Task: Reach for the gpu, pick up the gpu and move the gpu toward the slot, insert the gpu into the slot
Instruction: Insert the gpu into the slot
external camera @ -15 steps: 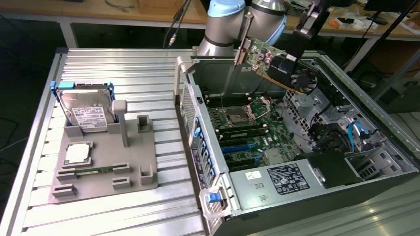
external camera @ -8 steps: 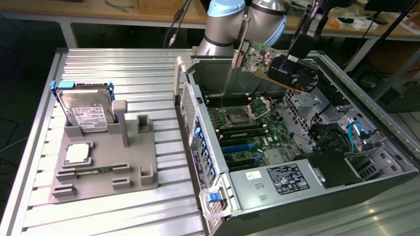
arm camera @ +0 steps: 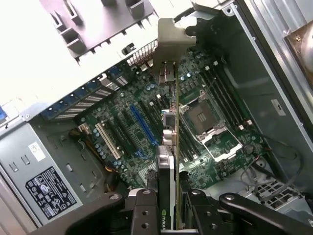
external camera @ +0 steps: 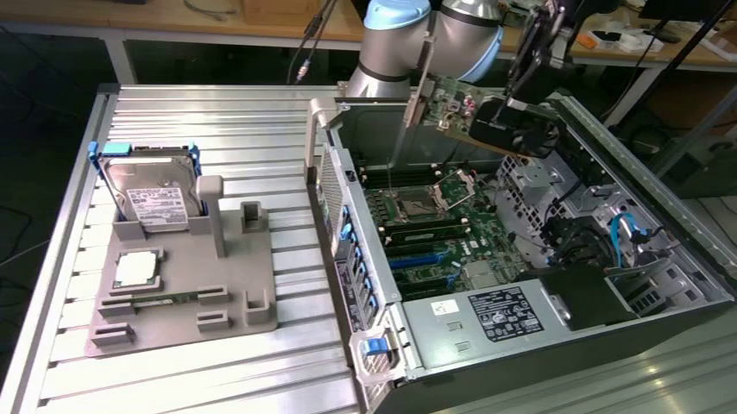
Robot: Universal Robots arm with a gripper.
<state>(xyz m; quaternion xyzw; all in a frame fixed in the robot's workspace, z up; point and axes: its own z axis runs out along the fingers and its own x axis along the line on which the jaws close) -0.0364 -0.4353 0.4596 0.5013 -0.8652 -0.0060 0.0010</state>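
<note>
The gpu (external camera: 451,102) is a green card with a long silver end bracket, and it hangs in the air over the back end of the open computer case. My gripper (external camera: 486,119) is shut on its far edge. In the wrist view the gpu (arm camera: 173,128) runs edge-on from between my fingers (arm camera: 146,208), its bracket pointing away from the camera above the motherboard. My gripper (arm camera: 171,208) clamps it from both sides. The slot (arm camera: 142,126), a long blue socket, lies on the green motherboard beside the card's line and well below it. It appears as the slot (external camera: 417,256) near the case's side wall.
The square silver processor socket (external camera: 412,205) and black memory sockets sit under the card. A power supply (external camera: 495,315) fills the case's near end. Outside the case, a grey fixture (external camera: 185,285) holds a hard drive (external camera: 155,197), a processor chip (external camera: 136,269) and a memory stick (external camera: 161,299).
</note>
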